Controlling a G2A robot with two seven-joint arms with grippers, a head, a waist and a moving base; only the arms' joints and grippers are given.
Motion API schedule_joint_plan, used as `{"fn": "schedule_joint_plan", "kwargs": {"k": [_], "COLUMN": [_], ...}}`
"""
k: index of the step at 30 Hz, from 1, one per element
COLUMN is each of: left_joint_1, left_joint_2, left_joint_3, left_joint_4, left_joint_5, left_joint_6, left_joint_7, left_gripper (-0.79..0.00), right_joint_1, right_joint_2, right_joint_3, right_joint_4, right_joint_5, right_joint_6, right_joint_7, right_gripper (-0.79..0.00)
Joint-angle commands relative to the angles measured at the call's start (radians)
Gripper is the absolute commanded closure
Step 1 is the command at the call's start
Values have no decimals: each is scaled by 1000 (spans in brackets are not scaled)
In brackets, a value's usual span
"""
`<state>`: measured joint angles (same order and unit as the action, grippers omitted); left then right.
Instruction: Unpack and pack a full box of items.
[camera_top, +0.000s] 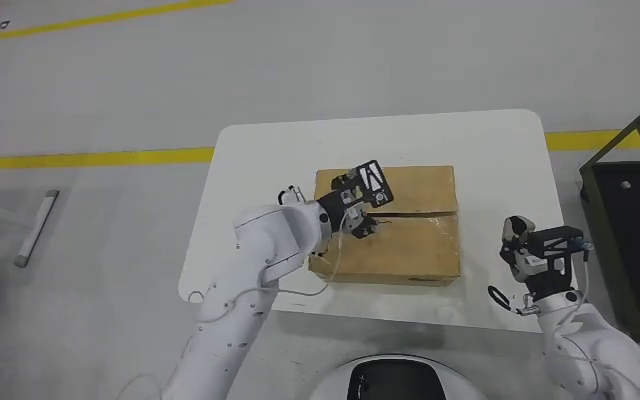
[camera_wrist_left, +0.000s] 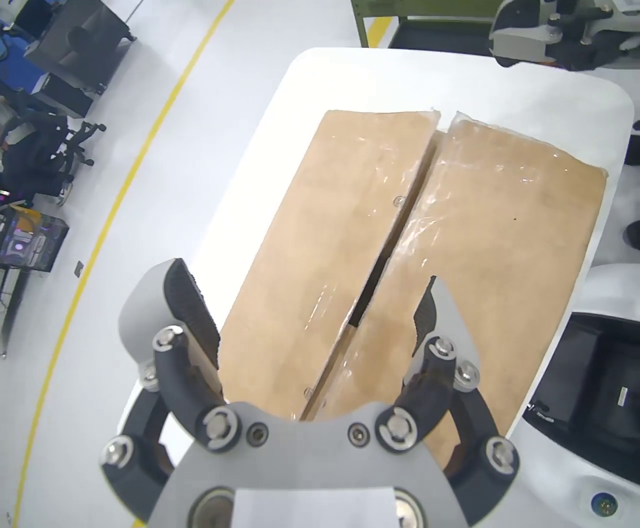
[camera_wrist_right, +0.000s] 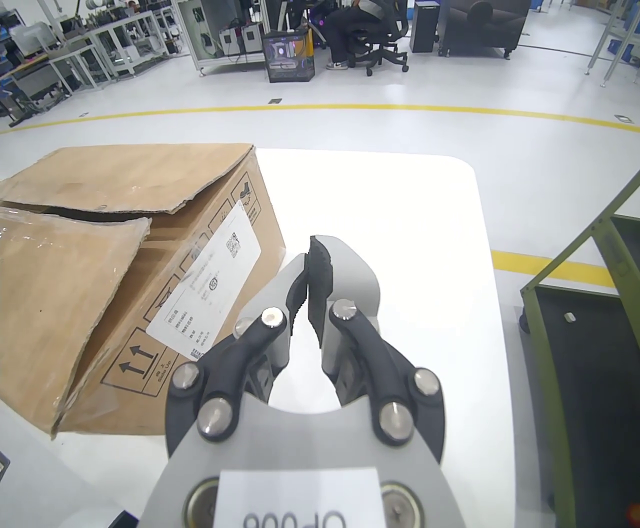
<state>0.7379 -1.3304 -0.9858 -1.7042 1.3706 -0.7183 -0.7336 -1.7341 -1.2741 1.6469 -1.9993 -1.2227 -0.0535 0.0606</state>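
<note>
I see the cardboard box (camera_top: 400, 235) lying near the middle of the white desk (camera_top: 260, 170), its top closed but for a dark slit along the seam (camera_wrist_left: 372, 280). My left pincer (camera_wrist_left: 306, 287) hangs spread wide over the box's 9 o'clock end, one finger on either side of that seam, gripping nothing. My right pincer (camera_wrist_right: 311, 270) sits at the box's 4 o'clock over bare desk, pads pressed together and empty, near the end wall with the white label (camera_wrist_right: 205, 290).
</note>
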Motion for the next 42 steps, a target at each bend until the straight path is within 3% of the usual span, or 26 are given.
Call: {"fn": "schedule_joint_plan", "kwargs": {"k": [1,10,24,25,27,28,30,31,34,36,42], "left_joint_1": [-27,-103,-131,-130,-128,-126,-124,-122,-114,-111,-114], "left_joint_2": [-5,-23,-29,-29,-29,-28,-28,-28,-29,-31,-38], "left_joint_3": [38,132,169,169,171,171,172,174,176,172,179], "left_joint_4": [33,134,177,177,175,175,172,170,171,174,179], "left_joint_5": [40,150,306,316,339,347,361,368,369,357,348], "left_joint_6": [8,9,28,30,32,32,27,21,4,9,6], "left_joint_7": [-25,-66,-6,-2,7,11,18,21,17,13,11], "left_gripper": [-785,-785,-776,-742,-477,-456,-582,-745,-754,-785,-785], "right_joint_1": [-3,-26,-16,-15,-15,-14,-14,-14,-14,-14,-12], "right_joint_2": [0,-1,-5,-5,-5,-5,-5,-5,-5,-5,-6], "right_joint_3": [5,15,-12,-14,-15,-15,-16,-17,-17,-17,-19], "right_joint_4": [4,-1,-18,-17,-16,-15,-14,-14,-14,-13,-7], "right_joint_5": [1,3,11,9,8,8,7,7,8,6,6], "right_joint_6": [4,15,17,17,16,16,16,16,14,14,16], "right_joint_7": [-4,-15,-4,-3,-3,-3,-4,-5,-3,-2,-3], "right_gripper": [-108,-145,-123,-114,-111,-105,-105,-105,-92,-40,-40]}}
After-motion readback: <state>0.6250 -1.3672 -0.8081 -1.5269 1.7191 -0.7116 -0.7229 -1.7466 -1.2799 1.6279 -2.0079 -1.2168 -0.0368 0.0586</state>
